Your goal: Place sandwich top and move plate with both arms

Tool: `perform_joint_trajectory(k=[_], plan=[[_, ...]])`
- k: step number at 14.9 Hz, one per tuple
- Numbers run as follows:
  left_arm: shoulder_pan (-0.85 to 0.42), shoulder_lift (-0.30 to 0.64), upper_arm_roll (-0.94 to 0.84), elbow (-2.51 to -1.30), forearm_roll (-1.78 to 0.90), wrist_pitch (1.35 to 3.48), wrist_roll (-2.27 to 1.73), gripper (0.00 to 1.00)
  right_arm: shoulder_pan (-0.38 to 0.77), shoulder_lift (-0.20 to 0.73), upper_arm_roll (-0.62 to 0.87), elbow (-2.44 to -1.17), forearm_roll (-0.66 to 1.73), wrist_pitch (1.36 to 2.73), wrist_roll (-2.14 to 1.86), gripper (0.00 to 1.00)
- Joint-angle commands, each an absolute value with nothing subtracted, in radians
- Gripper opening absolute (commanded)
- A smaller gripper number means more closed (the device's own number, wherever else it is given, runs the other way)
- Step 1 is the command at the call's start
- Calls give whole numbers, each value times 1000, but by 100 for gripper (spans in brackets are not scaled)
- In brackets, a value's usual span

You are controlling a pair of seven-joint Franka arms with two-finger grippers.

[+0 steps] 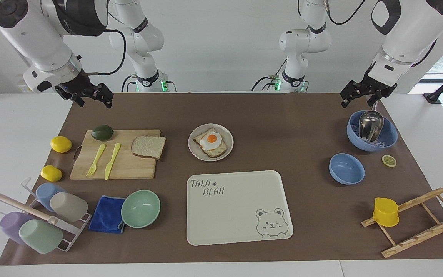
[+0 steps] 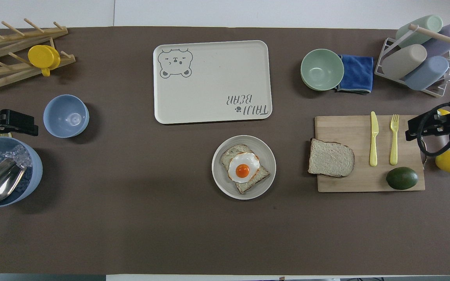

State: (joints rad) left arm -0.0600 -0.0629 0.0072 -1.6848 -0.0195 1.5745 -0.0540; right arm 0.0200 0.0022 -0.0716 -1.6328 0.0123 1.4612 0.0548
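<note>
Pale brown, the sandwich top (image 1: pixel 148 147) lies flat on the wooden cutting board (image 1: pixel 129 169) at left centre of the facing view, overhanging its edge. The plate (image 1: pixel 210 142), at frame centre, carries egg toast (image 1: pixel 210 142), with the bear tray (image 1: pixel 239 206) just below it. The right gripper (image 1: pixel 90 96) hangs upper left, the left gripper (image 1: pixel 363 92) upper right over the blue ice bowl (image 1: pixel 372 131); neither is clenched.

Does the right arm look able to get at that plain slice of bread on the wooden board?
Probably yes. The sandwich top lies bare at the cutting board's edge, nothing on it. The right gripper hangs above the table's edge, at that same end.
</note>
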Motion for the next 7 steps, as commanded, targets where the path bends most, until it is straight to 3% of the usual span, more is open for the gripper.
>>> perform_joint_trajectory(k=[1,7], plan=[[-58,-83,8,-1703,-5,1571,-51,100,15,-3,-64,-1634,-3,1463,40,100],[-58,-83,8,-1703,-5,1571,-51,100,32,-25,-39,-1651,-2,1460,-3,100]])
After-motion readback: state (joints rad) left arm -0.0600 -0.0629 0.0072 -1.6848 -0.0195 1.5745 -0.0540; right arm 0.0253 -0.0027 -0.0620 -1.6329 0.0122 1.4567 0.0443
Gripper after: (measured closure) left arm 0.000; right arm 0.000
